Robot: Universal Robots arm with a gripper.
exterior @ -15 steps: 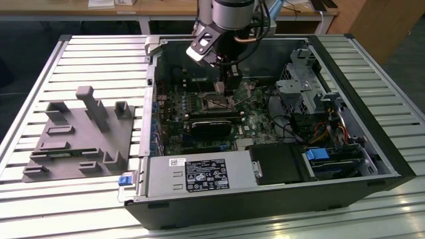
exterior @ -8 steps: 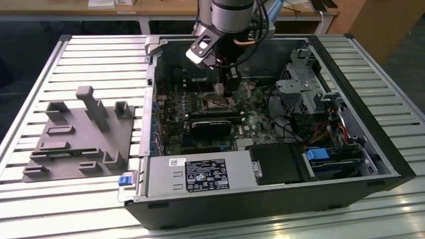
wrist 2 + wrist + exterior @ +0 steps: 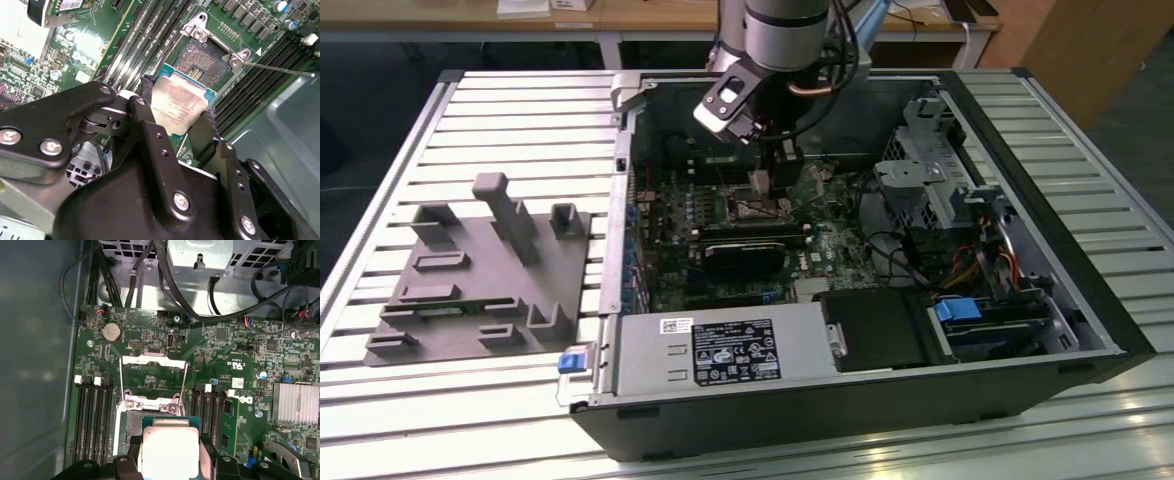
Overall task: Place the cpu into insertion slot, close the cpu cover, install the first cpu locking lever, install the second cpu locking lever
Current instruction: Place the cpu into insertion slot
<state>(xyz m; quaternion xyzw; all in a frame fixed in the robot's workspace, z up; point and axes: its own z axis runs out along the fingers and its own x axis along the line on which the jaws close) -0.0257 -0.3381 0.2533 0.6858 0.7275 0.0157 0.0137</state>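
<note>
Your gripper [image 3: 178, 102] is clamped on the cpu [image 3: 170, 442] by two opposite edges, metal top facing up, I'd guess so the chip can go down square. It hangs just near of the insertion slot [image 3: 202, 62], far edge overlapping it, not seated. The cpu cover [image 3: 152, 359] is flipped back on the far side, which leaves the gold contacts bare, and a thin locking lever [image 3: 280, 69] sticks out unlatched. All this sits toward the far end of the open case [image 3: 854, 400], on the exterior view's right of the grey fixture [image 3: 480, 270]
</note>
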